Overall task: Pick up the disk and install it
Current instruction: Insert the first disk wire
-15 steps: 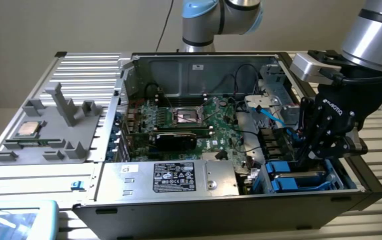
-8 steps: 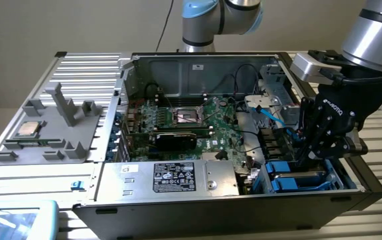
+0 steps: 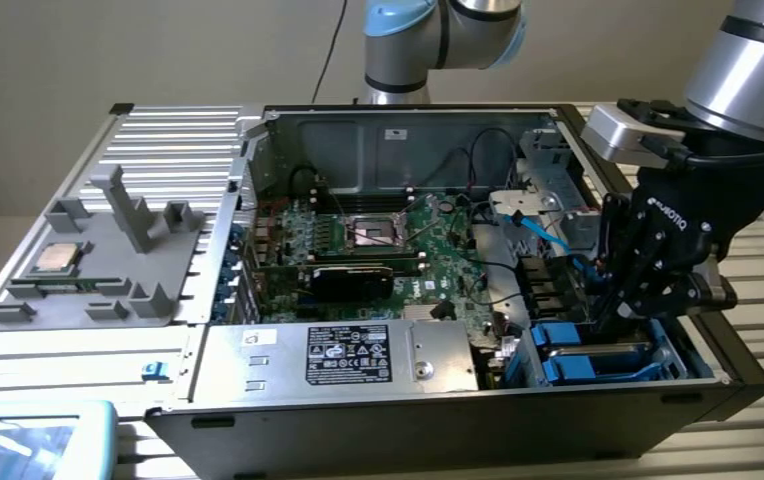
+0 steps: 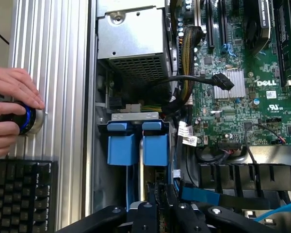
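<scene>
The disk (image 4: 156,149) stands on edge in the drive bay of the open computer case (image 3: 396,400), its blue carrier showing beside a second blue carrier (image 4: 121,148). In the exterior view the blue carriers (image 3: 596,358) sit at the case's front corner on the exterior view's right. My gripper (image 3: 616,318) reaches down into that bay. Its black fingers (image 4: 150,209) stand close together over the disk's near edge, and my gripper (image 4: 162,209) looks shut on it. The disk's label is hidden.
A person's hand (image 4: 12,104) rests on a round blue-ringed knob beside a black keyboard (image 4: 19,194). The motherboard (image 3: 382,240), black cables (image 4: 194,80) and a light-blue cable (image 3: 536,225) crowd the bay. A silver box with black label (image 3: 342,355) and a chip on a grey fixture (image 3: 59,258) lie nearby.
</scene>
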